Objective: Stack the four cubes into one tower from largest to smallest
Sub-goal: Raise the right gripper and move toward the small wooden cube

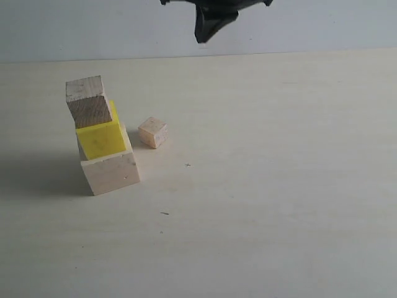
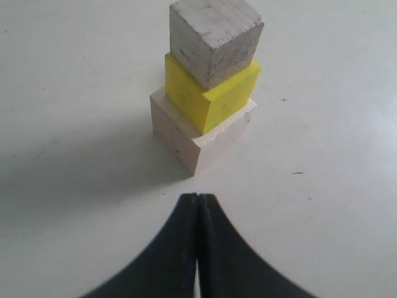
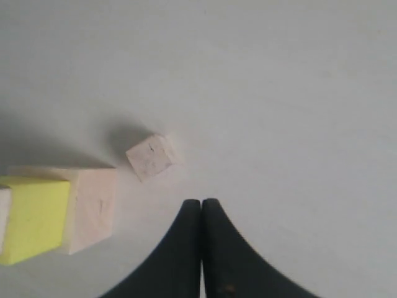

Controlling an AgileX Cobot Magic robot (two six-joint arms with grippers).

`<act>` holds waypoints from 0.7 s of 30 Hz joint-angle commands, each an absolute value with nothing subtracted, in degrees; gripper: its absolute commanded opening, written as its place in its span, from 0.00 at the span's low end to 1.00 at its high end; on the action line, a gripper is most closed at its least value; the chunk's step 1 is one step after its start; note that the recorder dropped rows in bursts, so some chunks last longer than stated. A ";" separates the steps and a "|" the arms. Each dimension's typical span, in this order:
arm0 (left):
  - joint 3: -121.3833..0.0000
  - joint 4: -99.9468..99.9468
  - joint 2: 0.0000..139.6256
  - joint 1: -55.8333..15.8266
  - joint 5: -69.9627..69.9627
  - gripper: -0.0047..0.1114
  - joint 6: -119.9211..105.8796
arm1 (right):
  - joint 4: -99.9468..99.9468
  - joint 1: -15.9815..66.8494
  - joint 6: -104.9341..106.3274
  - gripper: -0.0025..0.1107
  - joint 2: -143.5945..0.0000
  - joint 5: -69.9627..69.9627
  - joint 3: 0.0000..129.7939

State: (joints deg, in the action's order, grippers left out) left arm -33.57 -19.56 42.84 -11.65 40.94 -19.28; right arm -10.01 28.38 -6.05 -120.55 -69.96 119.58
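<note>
A tower of three cubes stands at the left of the table: the largest pale wood cube [image 1: 110, 172] at the bottom, the yellow cube [image 1: 101, 138] on it, the light-brown cube [image 1: 89, 101] on top, twisted and overhanging. The smallest pinkish cube [image 1: 152, 132] lies alone on the table just right of the tower. My right gripper [image 1: 206, 34] hangs high at the top of the exterior view, shut and empty; its wrist view shows the small cube [image 3: 151, 156] a little way beyond its tips [image 3: 201, 202]. My left gripper [image 2: 198, 196] is shut and empty, short of the tower [image 2: 208, 108].
The pale tabletop [image 1: 279, 186] spreads bare to the right and front of the cubes. A plain wall [image 1: 322, 25] runs behind the table's far edge.
</note>
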 commanded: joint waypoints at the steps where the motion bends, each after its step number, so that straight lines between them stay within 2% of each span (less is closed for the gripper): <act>1: -33.36 -18.77 44.19 -12.01 38.91 0.04 -19.34 | -11.69 27.35 0.00 0.02 -120.93 -69.96 113.82; 7: -33.36 -18.67 47.05 -12.01 38.67 0.04 -19.34 | -13.92 27.35 6.48 0.02 -121.36 -64.39 108.91; 21: -33.36 -18.64 49.20 -12.01 38.17 0.04 -19.34 | -18.31 27.35 12.54 0.03 -126.76 -64.07 108.93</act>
State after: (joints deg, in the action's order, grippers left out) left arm -33.57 -18.94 48.86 -11.65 38.91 -19.28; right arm -17.16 27.53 11.80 -126.34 -64.74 109.08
